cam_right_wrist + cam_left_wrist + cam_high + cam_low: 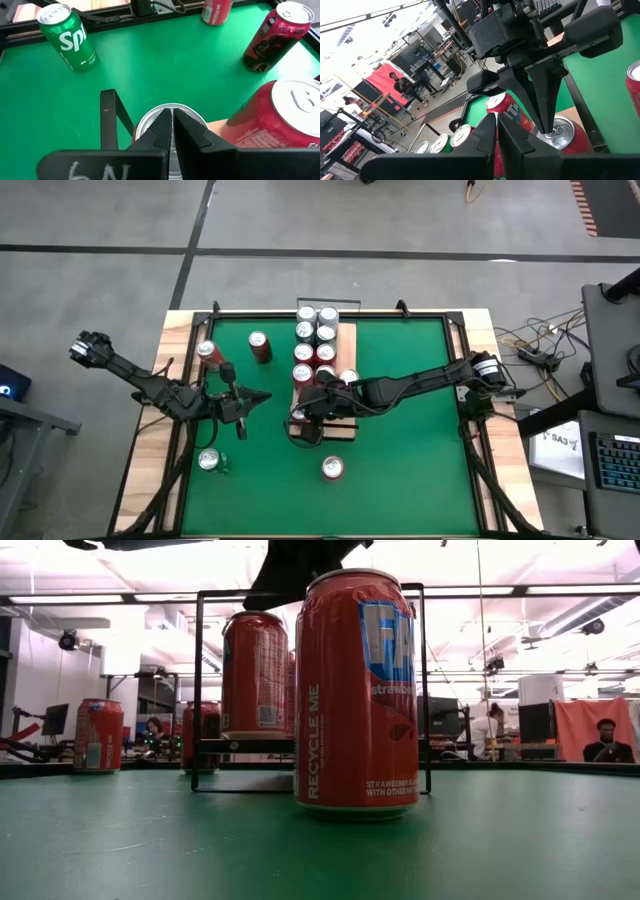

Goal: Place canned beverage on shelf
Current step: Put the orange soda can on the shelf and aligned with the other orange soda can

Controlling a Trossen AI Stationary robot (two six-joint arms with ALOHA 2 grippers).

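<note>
Red can (355, 690) on green mat (500, 840); bright workshop, seated people behind

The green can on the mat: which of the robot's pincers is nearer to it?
Left. The left pincer sits just above and right of the green can; the right pincer is farther right, by the shelf.

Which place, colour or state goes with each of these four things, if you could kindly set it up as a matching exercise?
Things:
1. Sprite can
2. shelf
3. right end effector
4. left end effector

Descriptions:
A. shut, just above a can's top
B. pale wood, carrying several cans
C. green, upright on the mat
D. shut, over the mat beside the shelf

Pairs: 1-C; 2-B; 3-A; 4-D
</note>
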